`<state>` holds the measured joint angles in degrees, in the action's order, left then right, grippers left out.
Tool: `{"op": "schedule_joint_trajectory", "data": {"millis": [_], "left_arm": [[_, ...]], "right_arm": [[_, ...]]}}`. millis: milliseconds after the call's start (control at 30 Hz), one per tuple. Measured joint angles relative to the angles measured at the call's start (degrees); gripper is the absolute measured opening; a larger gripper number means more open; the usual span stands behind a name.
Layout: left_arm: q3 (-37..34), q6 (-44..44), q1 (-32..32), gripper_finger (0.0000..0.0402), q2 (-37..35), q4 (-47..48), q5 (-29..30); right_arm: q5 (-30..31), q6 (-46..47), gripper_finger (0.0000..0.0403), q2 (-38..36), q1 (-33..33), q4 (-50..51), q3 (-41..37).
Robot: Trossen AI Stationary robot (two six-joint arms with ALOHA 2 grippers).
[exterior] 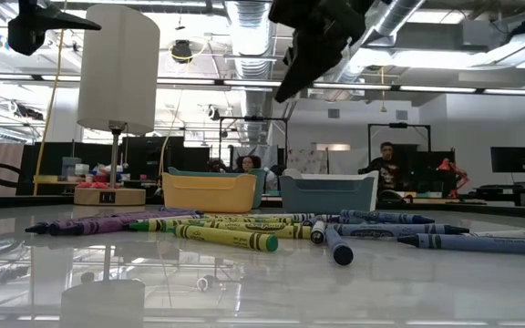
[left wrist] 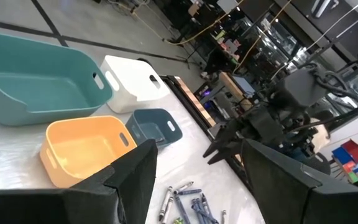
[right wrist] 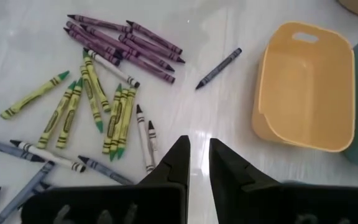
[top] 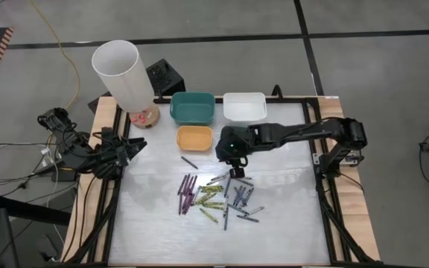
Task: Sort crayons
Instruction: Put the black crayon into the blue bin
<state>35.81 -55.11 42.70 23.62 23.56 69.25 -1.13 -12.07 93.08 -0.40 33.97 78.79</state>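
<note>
Nearest the table-level camera, a blue-grey crayon lies nearly end-on right of centre, the rest of the crayons (exterior: 335, 228) strung in a low band behind it. The right gripper (exterior: 313, 55) hangs dark at the top centre, well above them; the yellow bin (exterior: 209, 191) stands behind, left of centre.

From above, the right gripper (top: 234, 165) sits just over the upper edge of the crayon scatter in mid-frame, so the crayons (top: 214, 195) lie below and slightly left of it in the picture. The purple ones (top: 187, 192) run roughly top to bottom. The left gripper (top: 131, 146) waits at the table's left edge, well apart from the pile; the right arm is plainly the nearer.

In the left wrist view its own fingers (left wrist: 129, 180) stand wide apart with nothing between them.

In the right wrist view the fingers (right wrist: 174, 163) are close together with a narrow gap, and nothing is in it. The lone dark crayon (right wrist: 219, 68) lies slanted toward the yellow bin (right wrist: 306, 87), ahead of the tips; I judge it the clearest single pick.
</note>
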Motion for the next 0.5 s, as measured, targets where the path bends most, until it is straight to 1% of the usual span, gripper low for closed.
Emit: {"op": "schedule_joint_trajectory", "data": {"millis": [233, 333, 500], "left_arm": [[0.0, 0.0, 0.0, 0.0226, 0.0, 0.1, -1.5], [0.0, 0.1, 0.0, 0.0226, 0.0, 0.2, -1.5], [0.0, 0.3, 0.0, 0.0226, 0.0, 0.5, -1.7]], "right_arm": [[0.2, 0.0, 0.0054, 1.4, 0.0, -2.4, -1.8], [0.2, 0.0, 0.0054, 3.5, 0.0, -4.6, -1.7], [0.2, -1.1, 0.0054, 7.7, 0.0, -4.6, -1.8]]}}
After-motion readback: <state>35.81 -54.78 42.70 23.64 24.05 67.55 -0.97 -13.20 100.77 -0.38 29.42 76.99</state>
